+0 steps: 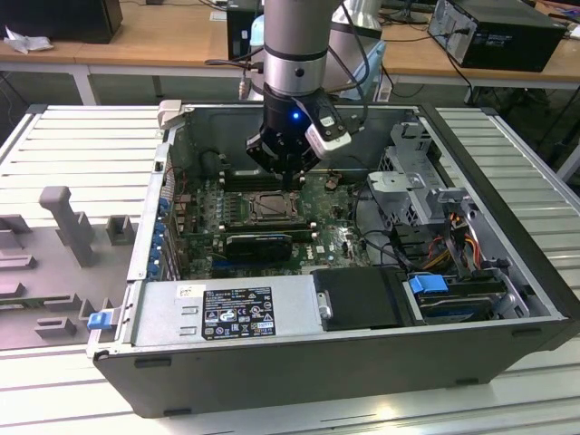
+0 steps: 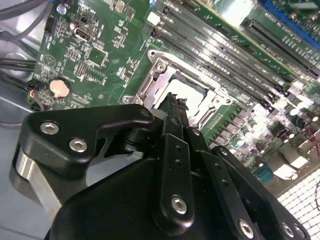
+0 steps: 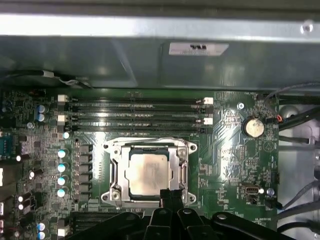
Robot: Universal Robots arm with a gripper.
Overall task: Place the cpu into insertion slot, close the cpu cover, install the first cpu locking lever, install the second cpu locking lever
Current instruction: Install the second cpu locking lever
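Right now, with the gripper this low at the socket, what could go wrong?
The gripper sits at the edge of the cpu cover, with the cpu seated beneath it; a sideways slip could scrape the cover or the chip. The capacitors beside the socket stand close, so a wide swing might clip them.

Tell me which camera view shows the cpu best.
The first wrist view: the cpu lies flat in the insertion slot, its pale top seen from above with the cpu cover down around it. In the second wrist view the gripper covers part of it. In the exterior view it is a small patch under the gripper.
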